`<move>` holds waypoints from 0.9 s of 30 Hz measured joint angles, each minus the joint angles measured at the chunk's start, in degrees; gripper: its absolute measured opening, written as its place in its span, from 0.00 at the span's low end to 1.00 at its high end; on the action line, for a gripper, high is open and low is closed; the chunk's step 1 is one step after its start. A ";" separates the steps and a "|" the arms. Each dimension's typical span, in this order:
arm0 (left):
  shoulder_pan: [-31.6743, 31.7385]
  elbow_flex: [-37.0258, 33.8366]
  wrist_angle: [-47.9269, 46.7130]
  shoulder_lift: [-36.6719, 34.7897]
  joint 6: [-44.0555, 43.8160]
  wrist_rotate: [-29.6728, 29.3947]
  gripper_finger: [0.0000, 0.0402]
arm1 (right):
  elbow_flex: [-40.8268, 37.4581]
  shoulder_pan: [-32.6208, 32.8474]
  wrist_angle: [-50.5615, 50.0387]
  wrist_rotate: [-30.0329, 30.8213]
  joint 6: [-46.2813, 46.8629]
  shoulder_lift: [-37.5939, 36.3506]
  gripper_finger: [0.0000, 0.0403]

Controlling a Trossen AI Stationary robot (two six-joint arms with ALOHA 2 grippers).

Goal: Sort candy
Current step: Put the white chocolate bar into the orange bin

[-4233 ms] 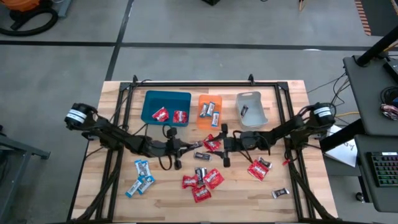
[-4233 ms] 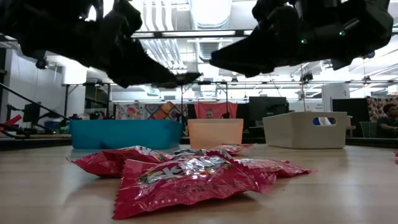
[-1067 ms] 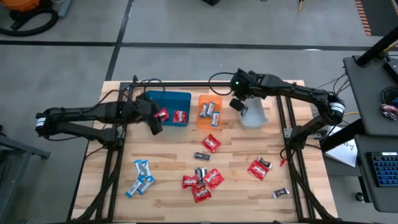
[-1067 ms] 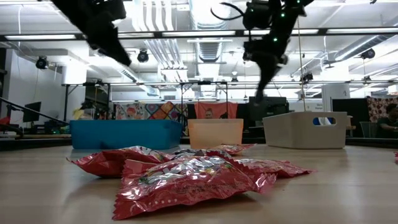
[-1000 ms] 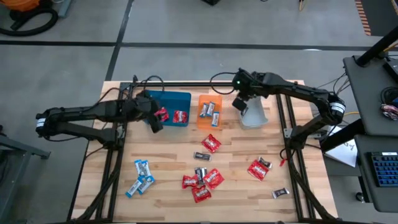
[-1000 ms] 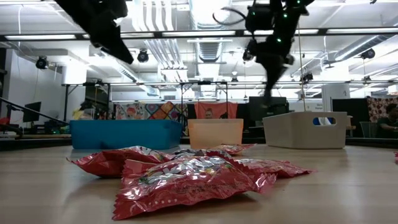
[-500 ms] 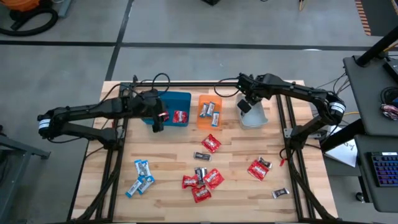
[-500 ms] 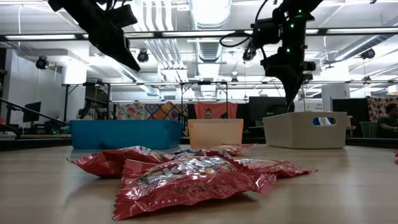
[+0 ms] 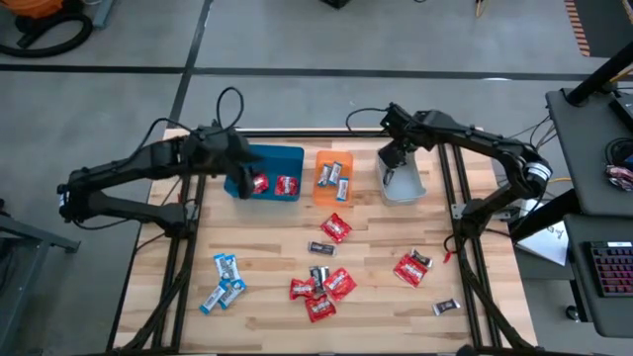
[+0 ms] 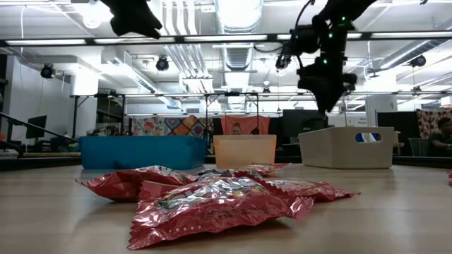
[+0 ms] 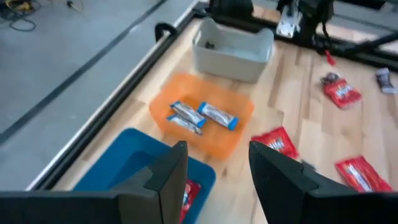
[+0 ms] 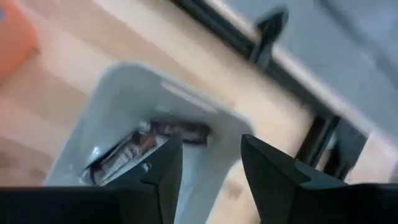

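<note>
Right pincer (image 12: pixel 205 168) parted, empty, over grey tray (image 12: pixel 118 106); two dark candies (image 12: pixel 149 140) lie in the tray just ahead of its tips. Left pincer (image 11: pixel 214 168) parted, empty, over blue tray (image 11: pixel 124 168). Loose candies (image 9: pixel 321 282) on desk (image 9: pixel 267 307), well apart from both.

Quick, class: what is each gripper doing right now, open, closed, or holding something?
Left gripper: open, holding nothing, above the blue tray.
Right gripper: open, empty, over the grey tray.

Blue tray (image 9: pixel 265 158), orange tray (image 9: pixel 333 189), grey tray (image 9: pixel 411 184) (side by side) — wooden table (image 9: pixel 267 307), keyboard (image 9: pixel 607 269)
</note>
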 joint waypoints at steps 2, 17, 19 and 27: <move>-0.80 0.94 -1.90 0.02 -0.53 0.10 0.39 | -0.01 1.04 1.66 -0.40 -0.70 -1.04 0.38; -28.99 -12.82 -21.52 -0.77 -59.00 4.94 0.39 | -1.86 11.12 6.32 -0.50 2.23 -7.25 0.41; -34.86 -15.95 -20.68 0.25 -69.60 4.69 0.39 | -2.25 11.36 7.05 -0.47 1.07 -7.51 0.43; -47.18 -21.88 -13.74 7.76 -97.10 2.07 0.39 | -2.96 11.27 11.02 -0.01 -3.90 -7.57 0.44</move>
